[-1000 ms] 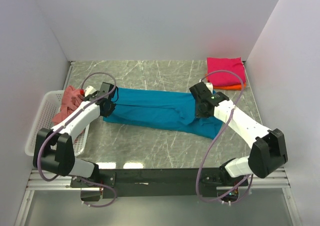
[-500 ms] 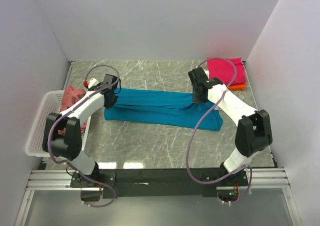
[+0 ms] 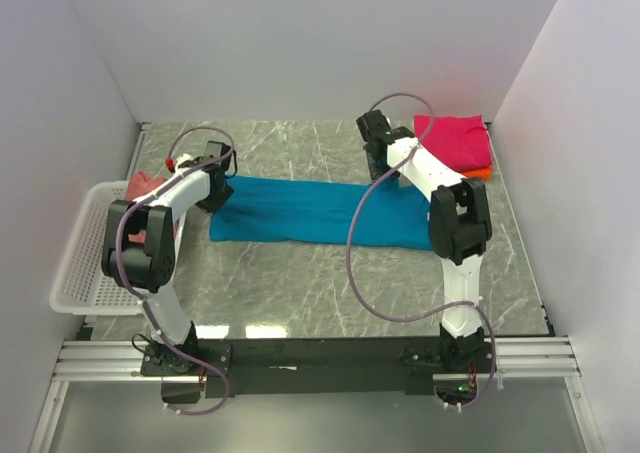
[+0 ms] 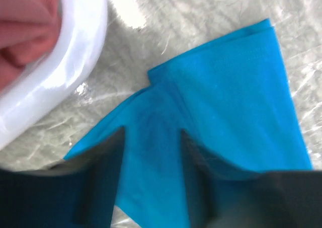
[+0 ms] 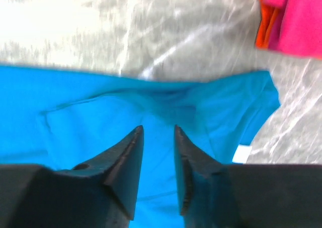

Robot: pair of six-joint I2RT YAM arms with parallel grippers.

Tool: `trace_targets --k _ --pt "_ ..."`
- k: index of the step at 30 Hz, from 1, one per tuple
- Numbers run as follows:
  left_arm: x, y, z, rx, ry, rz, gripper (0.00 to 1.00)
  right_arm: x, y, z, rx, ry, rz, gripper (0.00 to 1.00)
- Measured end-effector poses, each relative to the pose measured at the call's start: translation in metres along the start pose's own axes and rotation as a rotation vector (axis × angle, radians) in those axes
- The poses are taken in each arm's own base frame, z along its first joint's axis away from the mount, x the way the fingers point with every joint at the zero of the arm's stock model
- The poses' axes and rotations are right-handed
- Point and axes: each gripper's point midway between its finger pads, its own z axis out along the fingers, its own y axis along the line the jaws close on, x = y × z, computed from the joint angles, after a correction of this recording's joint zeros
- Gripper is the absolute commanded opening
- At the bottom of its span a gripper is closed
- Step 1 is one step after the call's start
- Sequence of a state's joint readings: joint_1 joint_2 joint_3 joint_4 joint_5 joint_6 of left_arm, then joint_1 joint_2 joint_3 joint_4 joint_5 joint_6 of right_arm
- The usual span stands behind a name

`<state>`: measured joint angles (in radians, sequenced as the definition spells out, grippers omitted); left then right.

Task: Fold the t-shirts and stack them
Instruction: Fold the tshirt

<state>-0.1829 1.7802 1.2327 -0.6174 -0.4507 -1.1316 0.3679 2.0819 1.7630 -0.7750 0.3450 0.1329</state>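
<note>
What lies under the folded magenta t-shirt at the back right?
An orange t-shirt; only its near edge shows beneath the magenta t-shirt. The rest is covered, so its fold cannot be judged.

The robot has two arms. The left arm (image 3: 185, 189) and the right arm (image 3: 424, 172) are both made of long white tubes with round ends. Big black blocks (image 3: 460, 223) sit where the tubes meet, like elbows. A thin purple cable (image 3: 401, 96) runs along each arm and hangs off it in loose loops. Both arms are fixed to a long black bar (image 3: 320, 355), and the bar sits on a silver frame (image 3: 100, 358). The jaws are black. In the left wrist view they look blurry and blocky. In the right wrist view they are two straight, angular prongs that get thin at the tips.
</note>
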Motion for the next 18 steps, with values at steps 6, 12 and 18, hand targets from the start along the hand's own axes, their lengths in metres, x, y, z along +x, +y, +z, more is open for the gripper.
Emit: trace_targets --k 6,12,18 --pt "-0.007 -0.012 -0.003 0.03 -0.006 0.005 0.87 -0.01 -0.004 0.003 0.037 -0.012 0.062 0.88" --pt "-0.004 -0.027 -0.016 0.084 0.009 0.056 0.94 0.033 -0.006 -0.024 -0.021 0.017 0.17 0.89" --pt "-0.003 -0.083 -0.033 0.218 -0.002 0.124 0.94 0.093 0.005 -0.039 -0.13 0.086 0.304 0.89"
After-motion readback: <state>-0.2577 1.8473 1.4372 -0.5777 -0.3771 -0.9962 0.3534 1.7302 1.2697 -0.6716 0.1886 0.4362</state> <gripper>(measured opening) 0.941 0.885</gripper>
